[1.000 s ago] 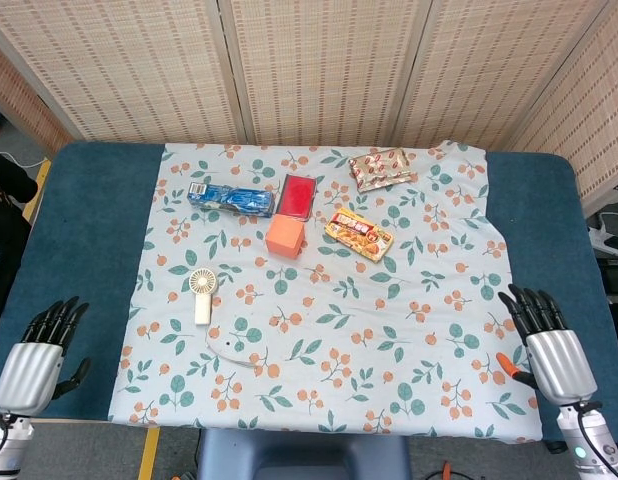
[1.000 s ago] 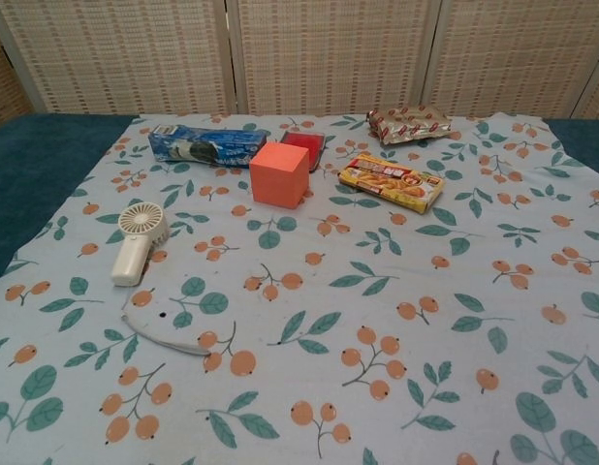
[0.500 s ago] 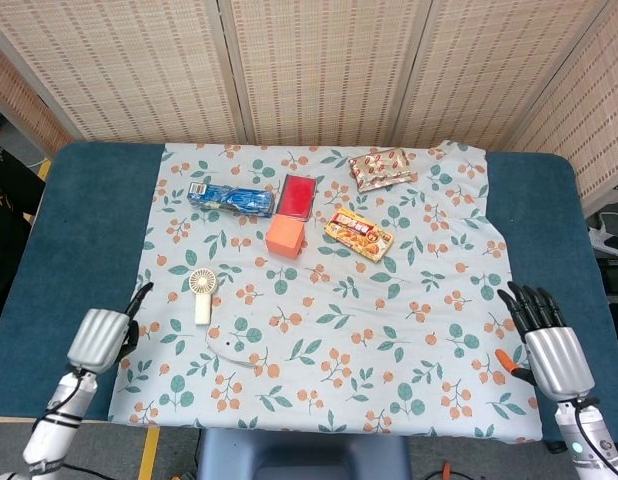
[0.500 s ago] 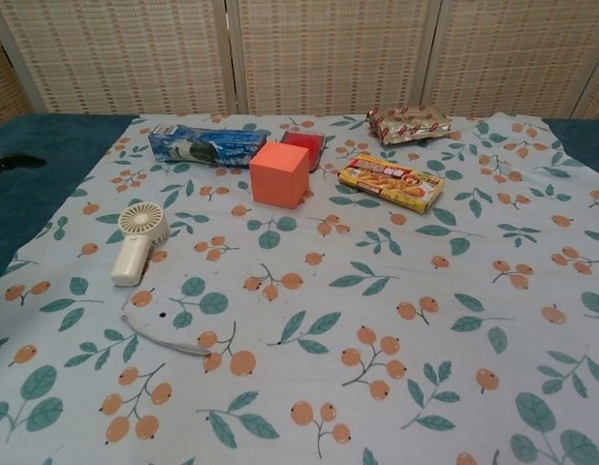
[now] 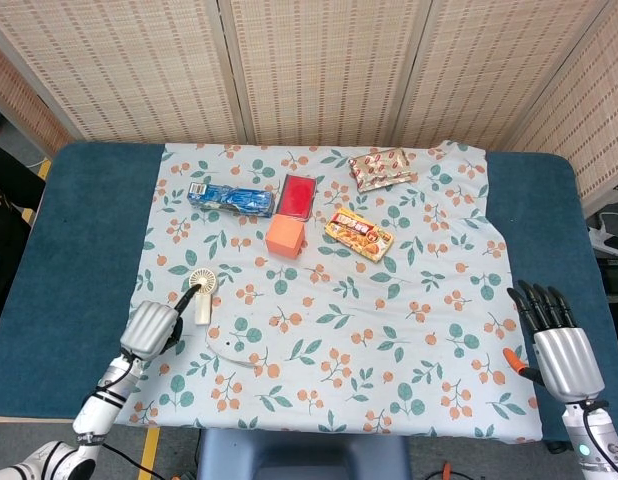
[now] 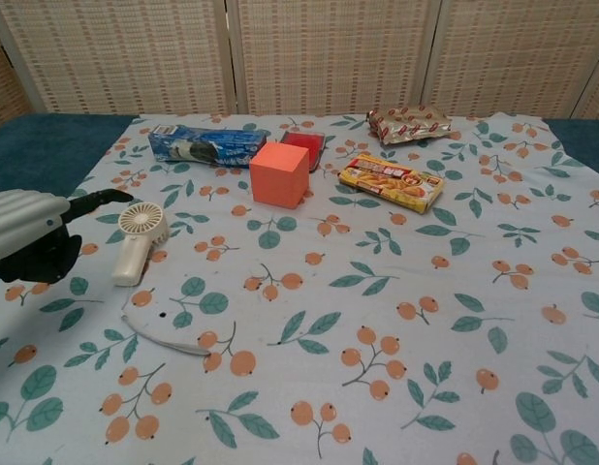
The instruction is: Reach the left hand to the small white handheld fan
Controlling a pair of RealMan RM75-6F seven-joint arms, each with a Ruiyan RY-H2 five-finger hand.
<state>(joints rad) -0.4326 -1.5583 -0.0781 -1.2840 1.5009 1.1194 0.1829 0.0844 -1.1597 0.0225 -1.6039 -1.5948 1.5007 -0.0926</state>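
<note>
The small white handheld fan (image 5: pixel 201 291) lies on the floral cloth (image 5: pixel 389 330) at its left side, round head away from me, handle toward me. In the chest view the fan (image 6: pixel 137 238) is left of centre. My left hand (image 5: pixel 153 328) hovers just left of and below the fan's handle, one dark finger stretched toward the fan's head, holding nothing. From the chest the left hand (image 6: pixel 30 237) is a short gap to the left of the fan, not touching it. My right hand (image 5: pixel 558 345) hovers at the table's near right corner, fingers straight and apart, empty.
A thin white curved cord (image 5: pixel 232 346) lies just in front of the fan. Farther back are a blue packet (image 5: pixel 231 197), a red box (image 5: pixel 297 195), an orange cube (image 5: pixel 285 237), a yellow snack box (image 5: pixel 358 232) and a foil snack pack (image 5: pixel 381 167).
My left hand has moved right and forward from the table's near left corner to just beside the fan, coming into the chest view. The right hand has barely shifted.
</note>
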